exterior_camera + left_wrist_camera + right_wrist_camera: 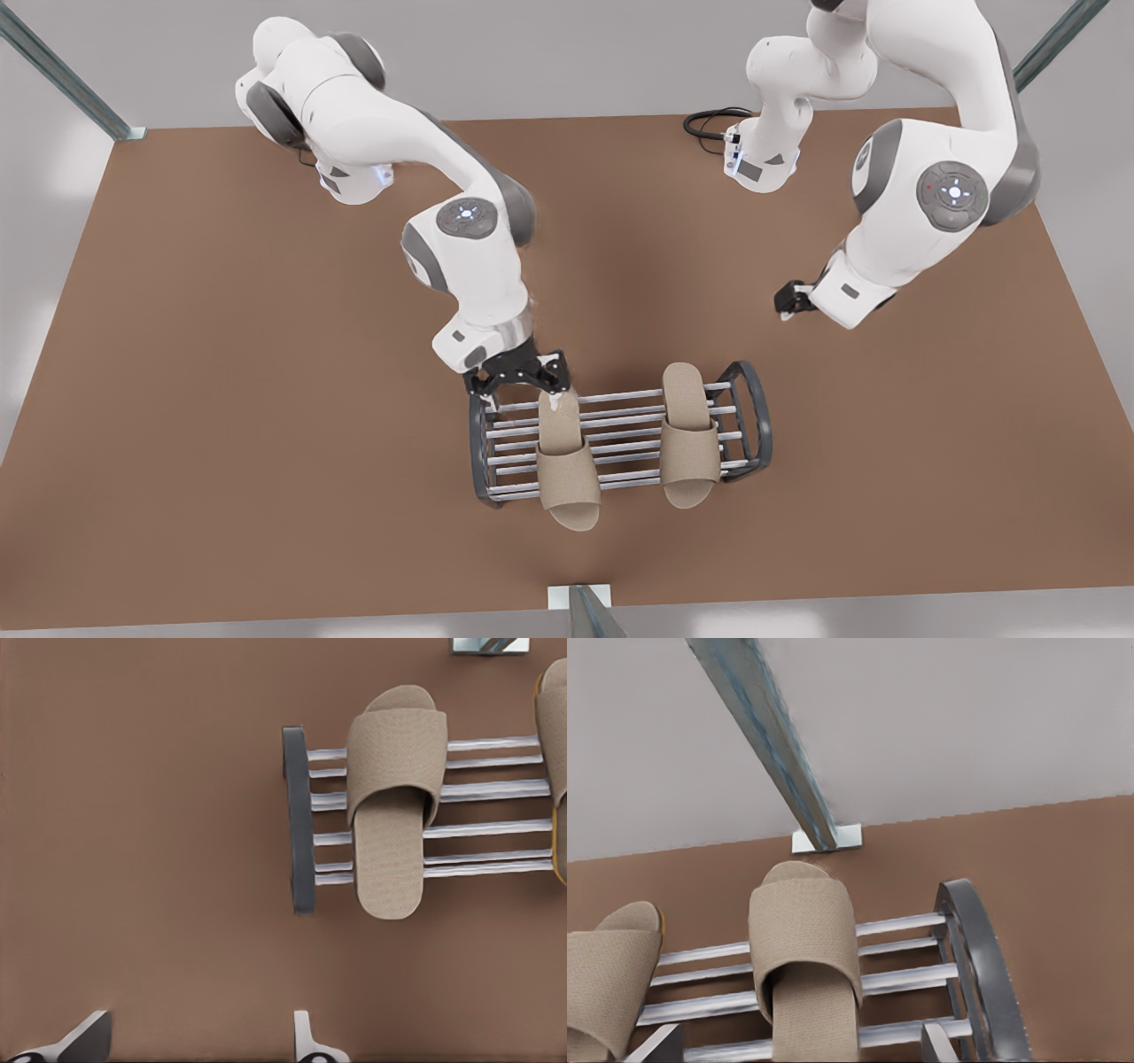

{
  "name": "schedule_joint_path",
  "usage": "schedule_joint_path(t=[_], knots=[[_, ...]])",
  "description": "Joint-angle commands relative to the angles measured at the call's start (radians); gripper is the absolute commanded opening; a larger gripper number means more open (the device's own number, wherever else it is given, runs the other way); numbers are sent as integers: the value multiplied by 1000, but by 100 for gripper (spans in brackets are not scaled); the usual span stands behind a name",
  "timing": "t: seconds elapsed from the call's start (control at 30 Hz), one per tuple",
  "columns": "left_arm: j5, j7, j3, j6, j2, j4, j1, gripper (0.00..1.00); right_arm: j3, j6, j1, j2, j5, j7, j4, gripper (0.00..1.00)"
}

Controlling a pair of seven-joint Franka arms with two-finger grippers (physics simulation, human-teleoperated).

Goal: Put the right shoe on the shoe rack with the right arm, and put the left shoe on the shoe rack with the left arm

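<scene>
Right gripper (521,385), on the arm at the front view's left, hangs low over the rear edge of the shoe rack (751,399). We record its claw as wide. In the right wrist view the two fingers (660,1045) stand on either side of the heel of the right shoe (567,470), and we see a gap on each side. We cannot tell from the front view whether one fingertip touches the heel.

Left gripper (787,306), on the arm at the front view's right, waits above the brown table (221,399). It is well apart from the rack, at about 2 o'clock from it. Its claw is also wide and holds nothing; the left wrist view shows both fingertips (89,1036) spread over bare tabletop.

We find the rack at 6 o'clock from the table's middle in the front view. Both slippers lie flat across its silver rods with toes toward 6 o'clock. The right shoe lies near the arched end at 9 o'clock, and its toe overhangs the front rod. The left shoe (689,439) lies near the arched end at 3 o'clock, and its toe also passes the front rod. The two shoes are apart, with bare rods between them.

A metal post foot (576,595) stands at the table edge at 6 o'clock from the rack.
</scene>
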Motion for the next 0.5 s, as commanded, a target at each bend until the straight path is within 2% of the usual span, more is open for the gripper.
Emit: schedule_joint_path(t=[0.0, 0.07, 0.1, 0.13, 0.17, 0.23, 0.27, 0.3, 0.47], knots=[[17, -19, 0, -74, -3, 3, 0, 100, -2, -396, -144, -135, 230, -350, -59, 100], [17, -18, 0, -73, -3, 3, 2, 100, -4, -508, -352, -439, 187, -657, -391, 100], [17, -18, 0, -73, -3, 3, 3, 100, -2, -534, -374, -456, 173, -657, -443, 100], [17, -18, 0, -73, -3, 3, 5, 100, 2, -402, -425, -558, 176, -666, -653, 100], [17, -18, 0, -73, -3, 3, 5, 100, 1, -368, -434, -588, 180, -666, -701, 100], [18, -18, 0, -73, -3, 3, 5, 100, -2, -413, -466, -580, 181, -672, -667, 100], [23, -18, 0, -74, -3, 3, 5, 100, -2, -502, -469, -540, 170, -807, -601, 100], [23, -18, 0, -74, -3, 3, 5, 100, -2, -511, -487, -525, 170, -949, -586, 100], [23, -18, 0, -74, -3, 3, 5, 100, -4, -514, -491, -514, 169, -788, -584, 100]])
